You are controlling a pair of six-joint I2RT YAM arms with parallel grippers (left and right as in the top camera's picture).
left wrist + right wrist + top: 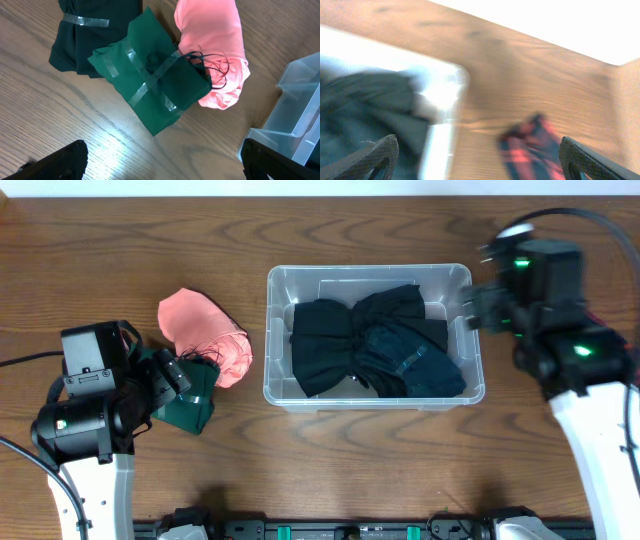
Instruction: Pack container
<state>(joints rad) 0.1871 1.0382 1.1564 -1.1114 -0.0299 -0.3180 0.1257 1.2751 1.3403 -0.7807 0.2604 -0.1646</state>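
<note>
1. Container (345, 280): stands at the centre of the table (330, 470), upright, with no lid on it. Dark clothes (370, 340) lie inside and cover most of its floor.

2. Left end effector (165, 160): positioned left of the container, above the table. Its fingers (60, 162) are spread wide and hold nothing.
   - A green bundle (185, 85), crossed with clear tape (150, 80), lies just ahead of the fingers.
   - A pink bundle (215, 45) touches the green bundle on the side nearer the container.
   - A thin black cord (200, 55) lies across the place where the two meet.
   - A dark bundle (85, 40), also taped, lies against the green bundle's other side.

3. Right end effector (480, 160): positioned at the container's right wall. The wrist view is blurred, but both fingers (375, 155) show far apart, with nothing between them.
   - A red-and-dark patterned item (530, 145) lies on the table outside the container; what it is cannot be told.
</note>
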